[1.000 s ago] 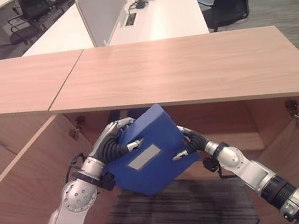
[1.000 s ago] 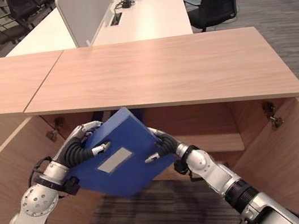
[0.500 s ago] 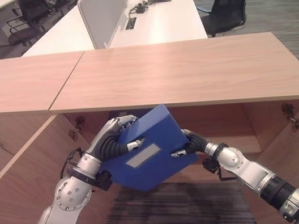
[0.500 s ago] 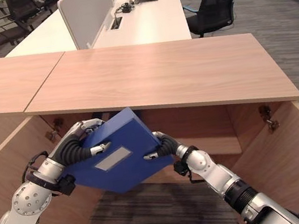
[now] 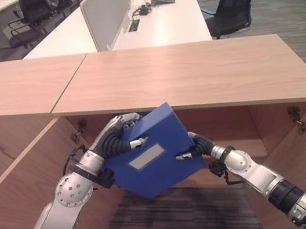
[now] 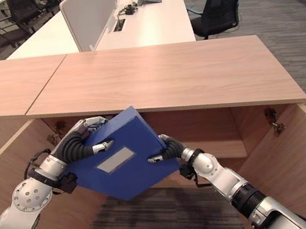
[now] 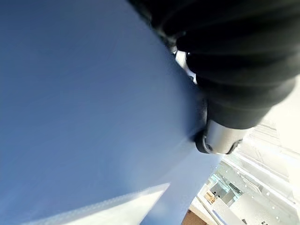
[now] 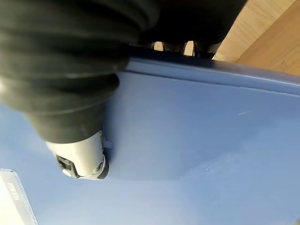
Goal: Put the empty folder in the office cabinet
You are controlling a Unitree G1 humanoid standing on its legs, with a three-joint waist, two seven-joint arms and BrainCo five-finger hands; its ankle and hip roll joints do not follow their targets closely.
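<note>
1. the thick blue box-type folder with a pale rectangular label on its broad face is held in the air between my two hands, tilted with one corner down.
2. it sits in front of the open light-wood office cabinet (image 5: 193,75), just below the front edge of the cabinet's top panel, not yet inside.
3. my left hand (image 5: 122,134) grips the folder's upper left edge; the fingers are curled over the edge and the thumb is pressed on the labelled face.
4. my right hand (image 5: 191,148) clamps the right edge, thumb on the labelled face, fingers wrapped behind.
5. both cabinet doors (image 5: 21,189) stand swung open to either side of my arms.
6. beyond the cabinet top are a long white desk with a grey divider screen (image 5: 106,8) and a black office chair (image 5: 234,1) on grey carpet.
</note>
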